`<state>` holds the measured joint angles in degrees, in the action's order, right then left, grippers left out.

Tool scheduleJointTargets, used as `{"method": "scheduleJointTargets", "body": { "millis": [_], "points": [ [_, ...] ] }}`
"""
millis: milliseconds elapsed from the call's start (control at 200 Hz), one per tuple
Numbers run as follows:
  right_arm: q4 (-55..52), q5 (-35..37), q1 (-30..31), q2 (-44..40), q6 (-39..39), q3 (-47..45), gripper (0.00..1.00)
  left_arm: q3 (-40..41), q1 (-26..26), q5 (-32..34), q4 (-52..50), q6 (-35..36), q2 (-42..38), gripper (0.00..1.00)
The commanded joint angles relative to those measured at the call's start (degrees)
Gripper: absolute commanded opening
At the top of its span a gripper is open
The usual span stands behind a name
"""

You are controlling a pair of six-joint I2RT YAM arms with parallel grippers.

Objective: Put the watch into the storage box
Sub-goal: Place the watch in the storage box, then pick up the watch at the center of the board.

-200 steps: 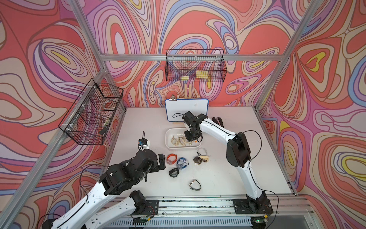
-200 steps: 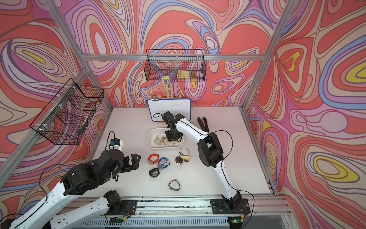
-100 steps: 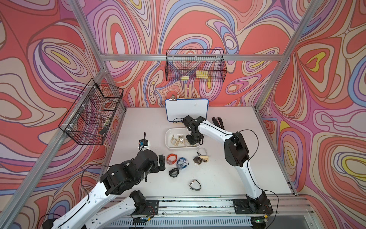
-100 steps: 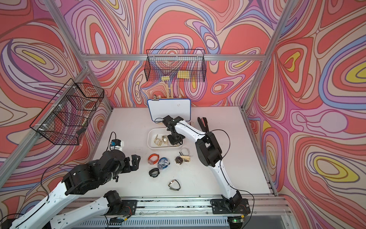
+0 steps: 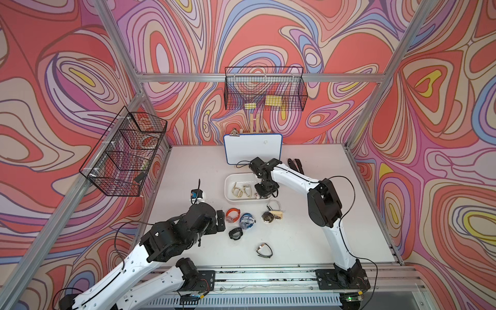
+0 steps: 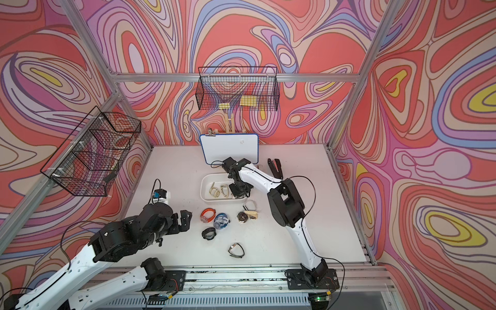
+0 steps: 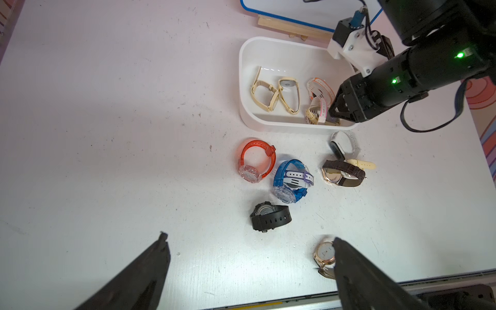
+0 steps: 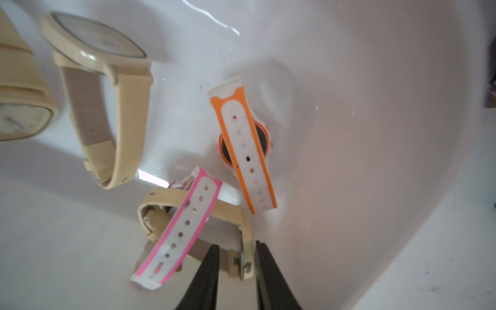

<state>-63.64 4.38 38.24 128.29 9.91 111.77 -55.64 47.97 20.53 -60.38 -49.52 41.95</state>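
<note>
The storage box [image 5: 228,188] is a shallow white tray in front of the whiteboard. It holds two cream watches [image 7: 276,96], an orange-and-white watch [image 8: 241,150], a pink-and-white watch [image 8: 185,222] and a beige-strapped watch [image 8: 245,228]. My right gripper [image 8: 237,247] is down in the box's near right corner [image 5: 259,193]. Its jaws stand slightly apart around the beige watch's clasp end, with a gap on one side. My left gripper [image 7: 249,239] hovers wide open and empty over the table, left of the loose watches [image 5: 220,220].
Loose watches lie in front of the box: orange [image 5: 233,214], blue [image 5: 247,220], black [image 5: 235,233], brown-strapped [image 5: 268,217], pale grey [image 5: 273,205] and rose-gold [image 5: 264,250]. A whiteboard [image 5: 253,149] stands behind the box. Wire baskets [image 5: 264,92] [image 5: 126,153] hang on the walls.
My right gripper has come down into the box's near right corner with the beige watch, and its jaws have parted. The left arm has barely moved.
</note>
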Motion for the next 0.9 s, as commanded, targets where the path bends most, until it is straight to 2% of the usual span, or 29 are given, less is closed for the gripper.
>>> {"method": "scheduleJointTargets", "body": {
  "millis": [0, 195, 310, 391, 476, 616, 701, 891],
  "points": [
    [2.2, -1.3, 0.1, -5.1, 0.7, -0.8, 0.33, 0.2, -0.3, -0.9, 1.4, 0.9, 0.8, 1.0],
    [4.9, -3.5, 0.1, -11.4, 2.3, -3.6, 0.37, 1.0, -0.3, -4.9, 6.0, 3.5, 2.5, 1.0],
    [5.6, -5.1, -0.4, -15.8, 3.7, -6.0, 0.39, 1.5, -0.3, -9.5, 10.4, 6.2, 4.3, 1.0],
    [7.8, -7.5, -1.9, -20.7, 5.6, -11.4, 0.45, 1.3, -0.3, -13.1, 13.3, 7.9, 6.2, 1.0],
    [10.1, -10.3, -4.6, -26.3, 7.5, -18.7, 0.47, 1.2, -0.2, -17.0, 16.4, 9.7, 8.1, 1.0],
    [14.1, -15.1, -7.7, -36.4, 9.4, -31.5, 0.7, 0.9, 0.0, -24.8, 22.0, 12.8, 12.0, 1.0],
    [16.6, -18.1, -8.4, -41.3, 10.8, -39.0, 0.85, -0.6, 1.6, -26.5, 22.0, 14.7, 15.3, 0.99],
    [21.1, -21.7, -10.7, -49.1, 13.6, -53.6, 0.92, -5.2, 6.5, -27.3, 20.6, 16.7, 24.5, 0.88]
  ]
}}
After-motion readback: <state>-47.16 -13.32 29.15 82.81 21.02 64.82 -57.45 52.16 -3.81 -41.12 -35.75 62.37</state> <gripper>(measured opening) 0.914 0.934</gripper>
